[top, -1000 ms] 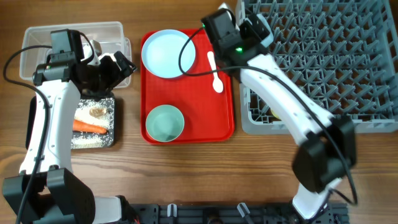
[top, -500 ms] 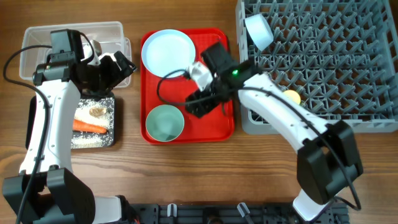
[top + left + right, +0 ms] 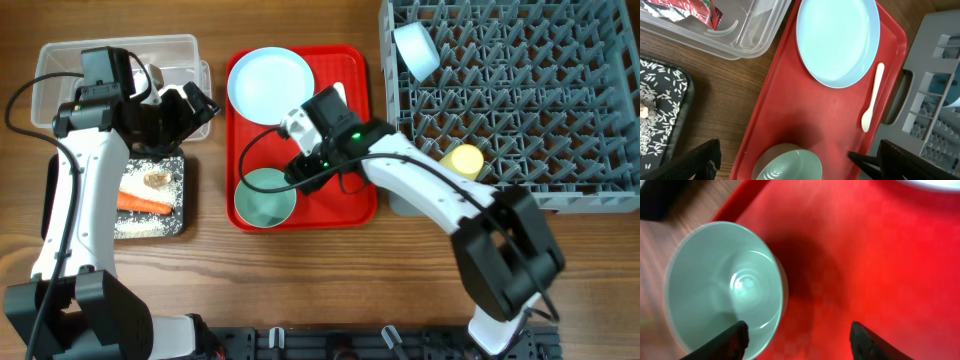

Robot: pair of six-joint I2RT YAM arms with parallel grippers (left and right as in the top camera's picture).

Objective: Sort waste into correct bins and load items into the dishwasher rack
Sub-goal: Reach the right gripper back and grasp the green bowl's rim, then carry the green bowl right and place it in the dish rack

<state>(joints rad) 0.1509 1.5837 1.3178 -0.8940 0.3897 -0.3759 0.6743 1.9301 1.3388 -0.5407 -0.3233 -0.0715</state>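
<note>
Two arms: your left gripper (image 3: pixel 784 152) hung empty, jaws wide apart, beside the flat red plastic serving tray (image 3: pixel 355 195); your right gripper (image 3: pixel 797 330) was low over that tray's near left corner.
Right jaws: apart, one finger (image 3: pixel 730 342) over the inside of the pale green round bowl (image 3: pixel 265 197), the other over bare red beside it, straddling the bowl's wall without pinching it (contact by the inner finger I could not tell).
Step in hand: loading dishes; you were lining up a rim grasp on that bowl.
In the rack: the large grey plastic lattice dishwasher rack (image 3: pixel 540 100) held a second pale bowl (image 3: pixel 417 50) and a small yellow cup (image 3: pixel 463 160) along its left side.
On the tray: the pale blue round plate (image 3: pixel 270 86) at the far end, the small white spoon (image 3: pixel 872 97) just beside it.
Waste: an orange carrot piece (image 3: pixel 143 204) and white rice grains (image 3: pixel 165 178) lay in the shallow black tray (image 3: pixel 150 234); a red-and-white wrapper (image 3: pixel 687 7) in the clear plastic tub (image 3: pixel 55 75).
Next move: you would need to close squarely on the wall, lift the bowl clear of the tray's lip and carry it right to free pegs; a slick rim gripped off-centre could slip.
</note>
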